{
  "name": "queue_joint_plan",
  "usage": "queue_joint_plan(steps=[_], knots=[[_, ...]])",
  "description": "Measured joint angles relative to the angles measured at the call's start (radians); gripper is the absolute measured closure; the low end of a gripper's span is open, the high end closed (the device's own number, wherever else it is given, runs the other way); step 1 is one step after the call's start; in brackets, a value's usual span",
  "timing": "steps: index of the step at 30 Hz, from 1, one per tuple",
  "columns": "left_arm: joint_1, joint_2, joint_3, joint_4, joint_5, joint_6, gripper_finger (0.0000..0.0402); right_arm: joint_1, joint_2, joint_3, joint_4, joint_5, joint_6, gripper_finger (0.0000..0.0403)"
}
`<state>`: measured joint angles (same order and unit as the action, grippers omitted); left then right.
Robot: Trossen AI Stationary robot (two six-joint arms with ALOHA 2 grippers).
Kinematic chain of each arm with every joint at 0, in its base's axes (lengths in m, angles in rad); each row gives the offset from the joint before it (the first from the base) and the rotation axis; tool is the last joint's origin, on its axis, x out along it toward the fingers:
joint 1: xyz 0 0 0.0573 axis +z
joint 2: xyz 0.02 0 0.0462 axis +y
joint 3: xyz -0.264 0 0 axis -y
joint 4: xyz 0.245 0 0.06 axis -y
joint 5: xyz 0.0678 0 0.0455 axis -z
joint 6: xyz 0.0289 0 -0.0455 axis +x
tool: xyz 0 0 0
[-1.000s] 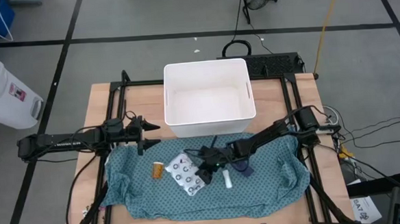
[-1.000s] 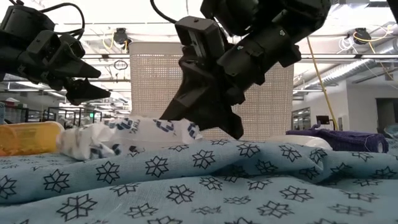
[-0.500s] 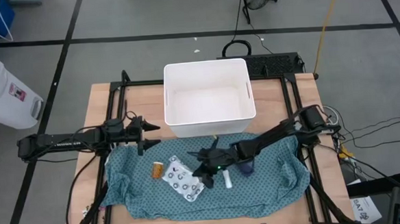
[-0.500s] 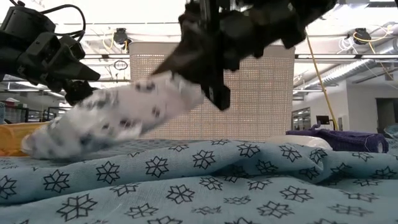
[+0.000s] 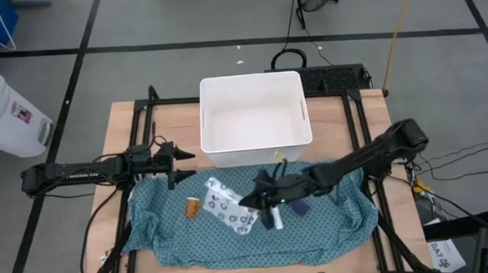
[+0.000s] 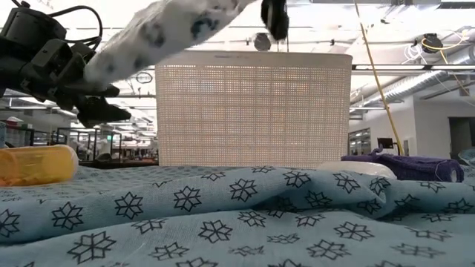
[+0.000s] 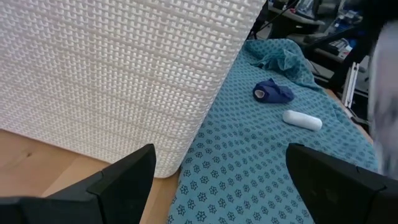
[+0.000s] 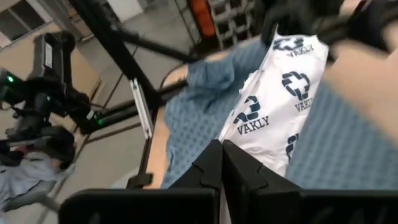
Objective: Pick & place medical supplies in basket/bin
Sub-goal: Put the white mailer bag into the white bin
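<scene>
In the low view the white packet (image 6: 163, 33) is blurred and cut off at twelve o'clock, its holder out of sight. The pill bottle (image 6: 33, 164) is cropped at nine o'clock. In the right wrist view the packet shows behind the right end effector's (image 8: 222, 163) fingertips

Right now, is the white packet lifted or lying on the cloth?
Lifted: right gripper holds the white packet; low view shows it high above the teal cloth.

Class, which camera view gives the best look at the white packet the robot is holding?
The right wrist view: the white packet fills part of it, its dark printed marks readable, pinched by the right end effector. The high view shows it small above the teal cloth. The low view catches a blurred strip. The left wrist view shows only a blurred edge.
</scene>
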<state>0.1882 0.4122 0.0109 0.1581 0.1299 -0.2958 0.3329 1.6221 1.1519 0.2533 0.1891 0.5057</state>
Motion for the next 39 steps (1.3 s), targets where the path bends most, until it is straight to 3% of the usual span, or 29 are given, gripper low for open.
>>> queue_joint_plan(steps=[9, 19, 33, 39], knots=[[0.0, 0.0, 0.0, 0.0, 0.0, 0.0, 0.0041, 0.004, -0.191, 0.0, -0.073, 0.156, -0.155, 0.0403], [0.0, 0.0, 0.0, 0.001, 0.0, 0.0, 0.0041, -0.105, -0.318, 0.0, -0.087, 0.181, -0.25, 0.0403], [0.0, 0.0, 0.0, 0.001, 0.0, 0.0, 0.0041, -0.4, -0.347, 0.0, -0.096, 0.176, -0.264, 0.0403], [0.0, 0.0, 0.0, 0.001, -0.001, 0.0, 0.0041, -0.545, -0.346, 0.0, -0.111, 0.116, -0.136, 0.0403]])
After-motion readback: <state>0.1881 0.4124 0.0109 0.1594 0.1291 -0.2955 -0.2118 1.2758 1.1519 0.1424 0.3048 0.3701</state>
